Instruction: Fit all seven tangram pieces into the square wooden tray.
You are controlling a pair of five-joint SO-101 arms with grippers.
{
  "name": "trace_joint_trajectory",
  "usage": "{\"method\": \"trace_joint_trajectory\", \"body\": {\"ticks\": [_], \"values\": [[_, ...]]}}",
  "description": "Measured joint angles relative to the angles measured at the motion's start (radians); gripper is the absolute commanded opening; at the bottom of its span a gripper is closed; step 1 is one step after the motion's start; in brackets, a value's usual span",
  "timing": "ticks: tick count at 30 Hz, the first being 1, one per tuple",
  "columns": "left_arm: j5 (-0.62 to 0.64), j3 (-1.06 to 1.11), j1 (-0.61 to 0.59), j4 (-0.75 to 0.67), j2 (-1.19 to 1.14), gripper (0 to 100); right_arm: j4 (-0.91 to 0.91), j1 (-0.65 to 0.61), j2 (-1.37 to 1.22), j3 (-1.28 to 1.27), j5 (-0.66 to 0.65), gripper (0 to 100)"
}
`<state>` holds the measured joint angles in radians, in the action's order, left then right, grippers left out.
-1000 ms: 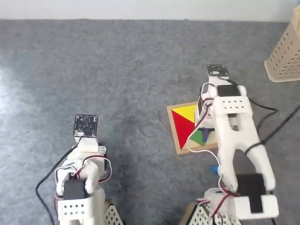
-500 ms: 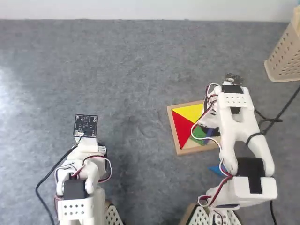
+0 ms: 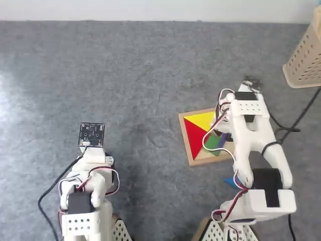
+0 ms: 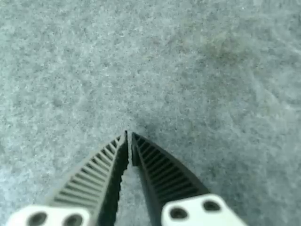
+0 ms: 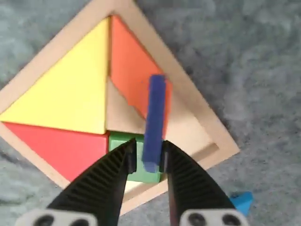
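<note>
The square wooden tray (image 5: pixel 197 106) lies on the grey carpet and holds a yellow triangle (image 5: pixel 70 92), a red triangle (image 5: pixel 61 148), an orange piece (image 5: pixel 131 70) and a green piece (image 5: pixel 123 140). My right gripper (image 5: pixel 148 149) hangs over the tray's bare part beside the green piece, shut on a dark blue piece (image 5: pixel 154 117) held on edge. In the high view the right arm (image 3: pixel 248 125) covers the right side of the tray (image 3: pixel 191 153). My left gripper (image 4: pixel 129 137) is shut on nothing, low over bare carpet at the near left.
A light blue piece (image 3: pixel 229 181) lies on the carpet just off the tray's near side, close to the right arm's base; it also shows as the light blue piece (image 5: pixel 242 201) in the right wrist view. A beige slotted basket (image 3: pixel 306 52) stands at the far right edge.
The right arm swung from over the tray's middle toward its far right side, then eased slightly back, uncovering more of the yellow, red and green pieces. The left arm has not moved.
</note>
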<state>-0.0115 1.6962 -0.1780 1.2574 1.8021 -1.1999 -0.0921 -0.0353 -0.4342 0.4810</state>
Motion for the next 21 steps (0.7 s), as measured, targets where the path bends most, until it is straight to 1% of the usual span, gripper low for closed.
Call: {"method": "trace_joint_trajectory", "body": {"ticks": [5, 7, 9, 15, 21], "values": [[0.000, 0.000, 0.000, 0.000, 0.000, 1, -0.009, 0.018, 0.002, 0.000, 0.000, 9.2], [0.000, 0.000, 0.000, 0.000, 0.000, 1, -0.021, 0.044, 0.011, 0.000, -0.003, 9.2], [0.000, 0.000, 0.000, 0.000, 0.000, 1, -0.044, 0.063, 0.031, 0.000, -0.041, 9.2], [0.000, 0.000, 0.002, 0.000, 0.000, 1, -0.098, 0.060, 0.106, 0.000, -0.135, 9.2], [0.000, 0.000, 0.000, 0.000, 0.000, 1, -0.126, 0.060, 0.121, 0.000, -0.153, 9.2]]}}
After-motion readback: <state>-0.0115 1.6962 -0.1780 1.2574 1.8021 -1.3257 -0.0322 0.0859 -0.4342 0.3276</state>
